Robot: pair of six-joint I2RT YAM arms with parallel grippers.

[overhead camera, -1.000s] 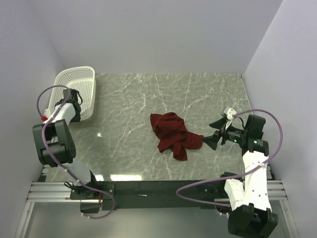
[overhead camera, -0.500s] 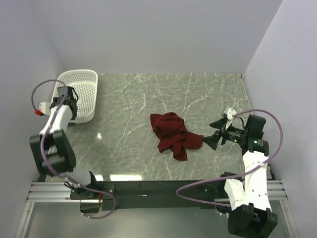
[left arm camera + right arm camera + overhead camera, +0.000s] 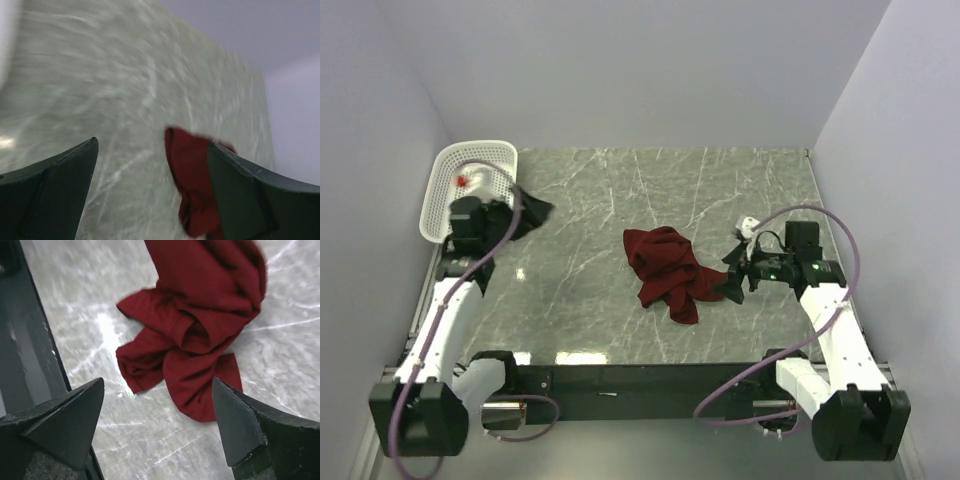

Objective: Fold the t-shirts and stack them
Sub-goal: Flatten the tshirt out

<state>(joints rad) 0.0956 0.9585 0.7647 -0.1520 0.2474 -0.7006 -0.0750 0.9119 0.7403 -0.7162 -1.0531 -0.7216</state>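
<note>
Crumpled maroon t-shirt (image 3: 665, 272) lies in a heap on the marble-look counter (image 3: 600, 200), not spread out, no fold made yet. One flap sticks out at the heap's near-right, sleeve or hem, can't tell which. Right end effector (image 3: 730, 276) hovers well above the counter, just beside the t-shirt's right edge, jaws wide apart w/ nothing btwn them. Its wrist cam looks down onto the bunched t-shirt (image 3: 200, 325), a finger at each side of the view. Left end effector (image 3: 523, 215) is well apart to the t-shirt's left, also spread wide & empty. Its wrist view is blurred but shows the t-shirt (image 3: 192, 190) ahead, nr the right-hand finger. White perforated basket (image 3: 485, 170) stands further left & back from the t-shirt. Step in hand, IMO: approach for the first grab, to lift & flatten the shirt, so the task is barely begun. Next move prob. needs each end effector to pinch a separate edge, e.g. shoulders or hem, then draw them apart so the cloth lies flat before any fold. A grab into the bunched middle risks catching several layers.
</note>
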